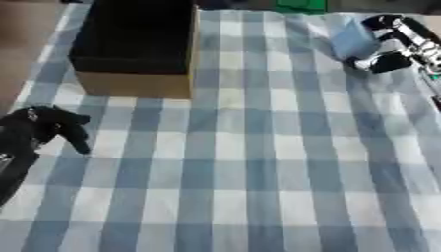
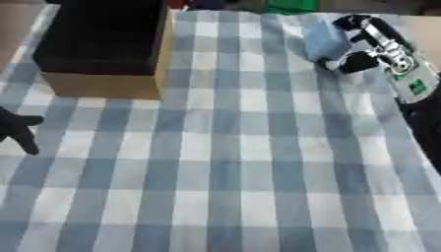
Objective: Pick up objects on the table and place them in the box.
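Left eye view puts your task object, a pale blue soft-looking thing (image 1: 353,38), at the far right of the table, lying on the blue-and-white checked cloth (image 1: 233,162); you can't tell what it is beyond colour and a neat, cube-like shape. Your right hand (image 2: 362,47) comes in from the upper right and is on it: dark fingers curl around its far edge and a thumb sits at its near edge, so you're gripping the blue thing, which appears still down on the cloth or barely off it, can't tell which. Your right forearm, black with silver and white parts and a small green patch, runs off toward the right edge. Box (image 1: 138,49) stands at the far left of the table, well apart from the object: brown cardboard outside, dark inside, open top facing up, nothing visible in it. Your left hand (image 1: 51,125) shows at the left edge, near side of the box, low over the cloth, fingers relaxed and drooping, holding nothing. Something green (image 1: 301,6) sits beyond the table's far edge.
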### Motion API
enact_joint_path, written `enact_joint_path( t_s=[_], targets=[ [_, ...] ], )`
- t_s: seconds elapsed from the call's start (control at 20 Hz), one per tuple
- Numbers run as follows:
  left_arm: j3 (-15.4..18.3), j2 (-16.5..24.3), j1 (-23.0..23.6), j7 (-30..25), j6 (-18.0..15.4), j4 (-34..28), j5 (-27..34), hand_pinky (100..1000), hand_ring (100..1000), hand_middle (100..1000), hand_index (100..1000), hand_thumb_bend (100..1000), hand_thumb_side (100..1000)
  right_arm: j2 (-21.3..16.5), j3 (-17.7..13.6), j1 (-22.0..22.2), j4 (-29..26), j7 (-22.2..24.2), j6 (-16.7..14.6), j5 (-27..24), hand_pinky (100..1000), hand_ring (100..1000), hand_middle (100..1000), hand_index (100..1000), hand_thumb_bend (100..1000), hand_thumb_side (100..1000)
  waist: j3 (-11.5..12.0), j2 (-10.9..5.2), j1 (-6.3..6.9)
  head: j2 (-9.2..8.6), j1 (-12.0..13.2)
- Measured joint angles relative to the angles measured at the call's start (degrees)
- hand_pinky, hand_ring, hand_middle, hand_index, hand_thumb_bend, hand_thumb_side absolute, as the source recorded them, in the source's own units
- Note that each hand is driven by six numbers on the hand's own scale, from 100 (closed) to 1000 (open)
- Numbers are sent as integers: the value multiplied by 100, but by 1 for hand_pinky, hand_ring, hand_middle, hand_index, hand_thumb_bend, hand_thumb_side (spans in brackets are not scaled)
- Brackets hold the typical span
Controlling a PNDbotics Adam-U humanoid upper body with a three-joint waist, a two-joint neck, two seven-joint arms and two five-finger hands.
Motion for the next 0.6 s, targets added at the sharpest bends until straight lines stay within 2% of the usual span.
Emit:
enact_joint_path(
  t_s=[0.2, 0.25, 0.45, 0.6],
  targets=[
    [-13, 0, -1, -11, 14, 0, 0, 893, 528, 548, 745, 178, 887, 5, 0, 45, -2, -184, -23, -9, 646, 784, 324, 539, 273, 100, -39, -3, -39, 0, 0],
    [-13, 0, -3, -12, 16, 1, 0, 893, 528, 549, 745, 179, 884, 5, 0, 46, -4, -236, -29, -24, 632, 774, 272, 489, 213, 100, -43, -7, -48, 0, 0],
    [-14, 0, -26, -23, 37, 2, 6, 892, 528, 549, 745, 181, 879, 29, 2, 46, -34, -456, -52, -97, 619, 756, 207, 426, 181, 100, -61, -43, -103, 0, 0],
    [-15, 0, -30, -27, 62, 4, 22, 892, 528, 549, 745, 181, 877, 52, 8, 49, -118, -570, -62, -132, 619, 754, 200, 421, 180, 100, -76, -104, -145, 0, 1]
  ],
)
